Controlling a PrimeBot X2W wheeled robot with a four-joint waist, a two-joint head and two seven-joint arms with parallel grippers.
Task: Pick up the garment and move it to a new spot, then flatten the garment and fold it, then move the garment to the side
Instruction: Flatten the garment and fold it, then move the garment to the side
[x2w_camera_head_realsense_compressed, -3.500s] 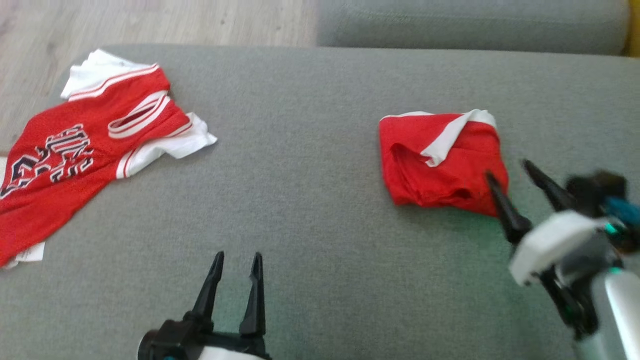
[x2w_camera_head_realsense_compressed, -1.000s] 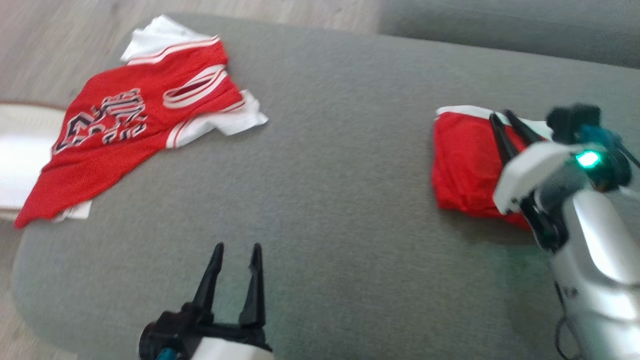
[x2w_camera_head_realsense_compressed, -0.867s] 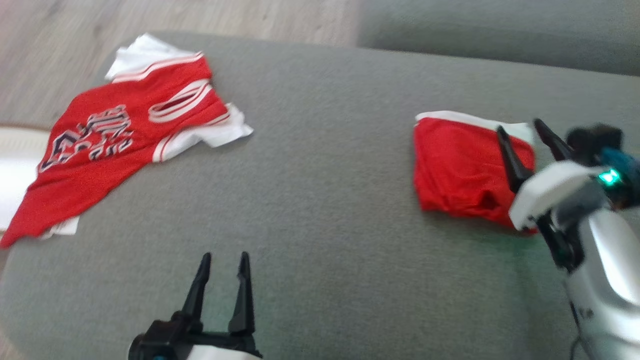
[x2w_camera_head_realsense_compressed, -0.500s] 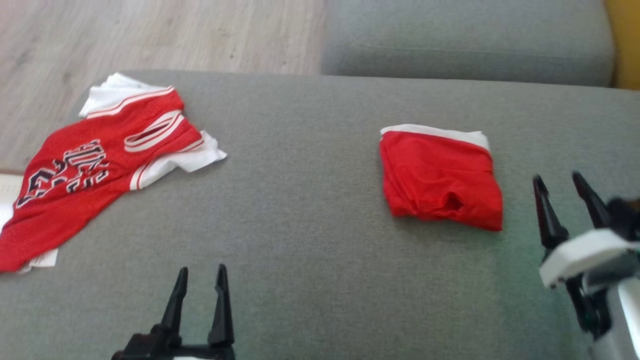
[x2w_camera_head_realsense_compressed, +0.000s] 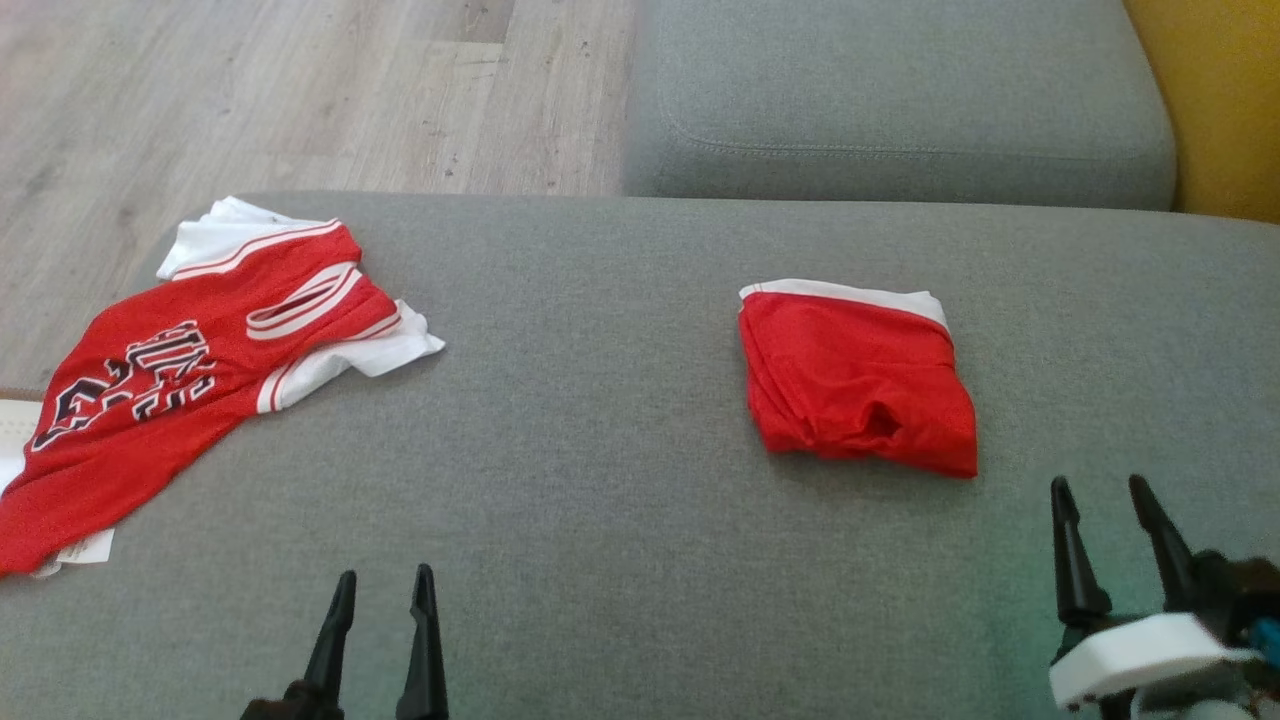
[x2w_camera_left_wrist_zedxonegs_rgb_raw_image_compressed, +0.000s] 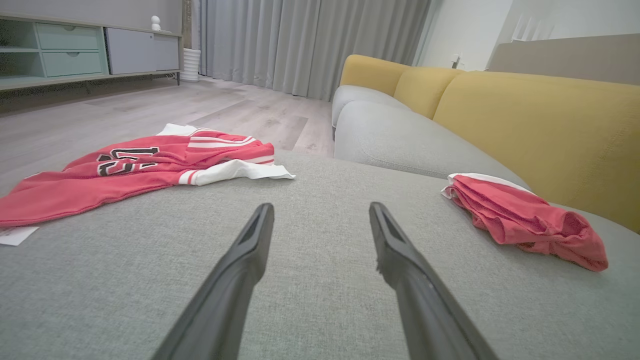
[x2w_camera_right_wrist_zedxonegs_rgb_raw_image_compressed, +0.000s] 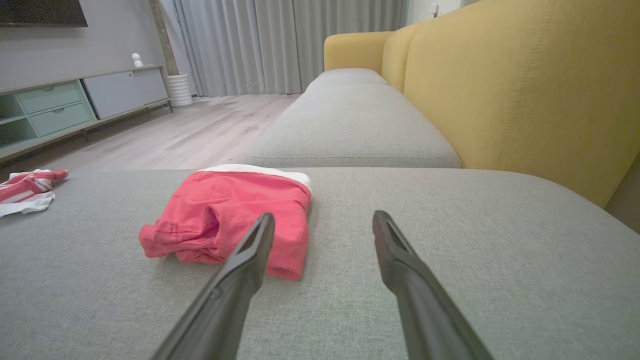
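The folded red garment (x2w_camera_head_realsense_compressed: 858, 383) lay on the grey sofa cushion (x2w_camera_head_realsense_compressed: 620, 500). The right end effector (x2w_camera_head_realsense_compressed: 1108, 498) stood wide and empty near it; the left end effector (x2w_camera_head_realsense_compressed: 384, 586) was likewise spread, holding nothing.

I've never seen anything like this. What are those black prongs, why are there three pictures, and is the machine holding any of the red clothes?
The black prongs are the robot's two-fingered grippers, its hands. One picture comes from a camera on its head, looking down at a grey sofa cushion; there the left gripper shows at the lower left and the right gripper at the lower right. The other two come from cameras on each wrist, looking along that gripper's own fingers, so each pair rises from the bottom edge.

Two things lie on the cushion: a folded red garment with a white band, in front of the right gripper, and a spread-out red jersey with white trim, off to the left.

Nothing is held. Both grippers are open and apart from the cloth.
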